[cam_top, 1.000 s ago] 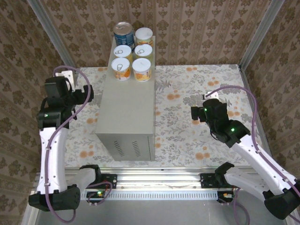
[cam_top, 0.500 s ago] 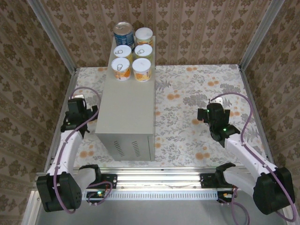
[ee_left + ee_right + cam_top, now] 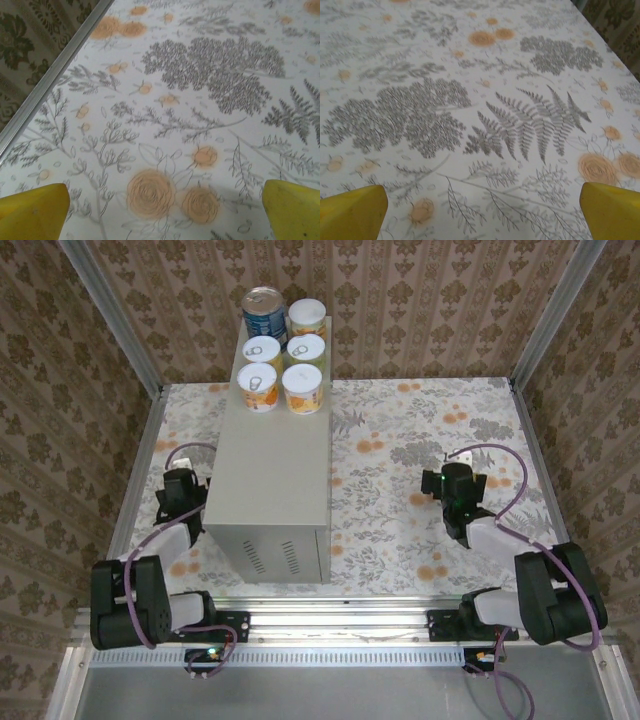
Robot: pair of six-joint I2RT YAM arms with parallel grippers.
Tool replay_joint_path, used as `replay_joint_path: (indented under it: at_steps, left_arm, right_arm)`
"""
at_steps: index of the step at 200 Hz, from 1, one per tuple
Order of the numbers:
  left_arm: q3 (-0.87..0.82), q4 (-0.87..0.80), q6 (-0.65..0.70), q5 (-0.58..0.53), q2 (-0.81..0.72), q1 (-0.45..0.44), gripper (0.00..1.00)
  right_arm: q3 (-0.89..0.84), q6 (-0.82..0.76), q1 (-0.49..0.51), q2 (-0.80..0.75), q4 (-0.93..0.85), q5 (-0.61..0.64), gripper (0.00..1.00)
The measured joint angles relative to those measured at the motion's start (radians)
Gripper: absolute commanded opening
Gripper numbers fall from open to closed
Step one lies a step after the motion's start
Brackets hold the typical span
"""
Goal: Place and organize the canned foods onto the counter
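1. Six small cylindrical tins stand upright in two columns of three at the far end of the top of the tall plain light-grey metal box [image 3: 270, 465].
2. The taller tin with a blue label and silver top [image 3: 263, 308] holds the far-left corner of that top. The five shorter tins with orange-yellow labels and pale lids [image 3: 302, 387] fill the other places, packed close together.
3. The near part of the box's top is bare, and rows of vent slots [image 3: 268, 558] mark its near face.
4. The box stands on the floral-patterned floor [image 3: 400, 440], towards its left edge.
5. The left gripper [image 3: 183, 490] hangs low just beside the box's left wall. Its jaws are spread wide and hold nothing, and its yellow fingertips [image 3: 32, 212] are far apart over the printed flowers.
6. The right gripper [image 3: 447, 483] sits low over the floor towards its right edge, well apart from the box. Its jaws are also spread wide and empty, with yellow fingertips [image 3: 350, 212] at the corners of the wrist view.
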Motion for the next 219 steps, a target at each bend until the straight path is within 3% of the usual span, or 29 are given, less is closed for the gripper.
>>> replay_joint_path:
  at_steps: [36,103,128,163,219]
  left_arm:
    - [-0.035,0.167,0.0,0.03,0.037,0.0,1.0]
    - [-0.032,0.335,0.025,0.071,0.117,0.005,1.0]
    - [-0.041,0.439,0.046,0.071,0.176,0.003,1.0]
    - [-0.045,0.554,0.087,0.069,0.261,-0.027,1.0]
    - [-0.06,0.617,0.104,0.043,0.301,-0.048,1.0]
  right_arm:
    - [-0.005,-0.021,-0.004,0.042,0.12,-0.045,1.0]
    - [0.041,-0.075,-0.017,0.123,0.165,-0.084,1.0]
    - [-0.004,-0.093,-0.043,0.175,0.311,-0.09,1.0]
    - [-0.031,-0.089,-0.082,0.204,0.351,-0.105,1.0]
    - [-0.035,-0.08,-0.116,0.247,0.424,-0.172,1.0]
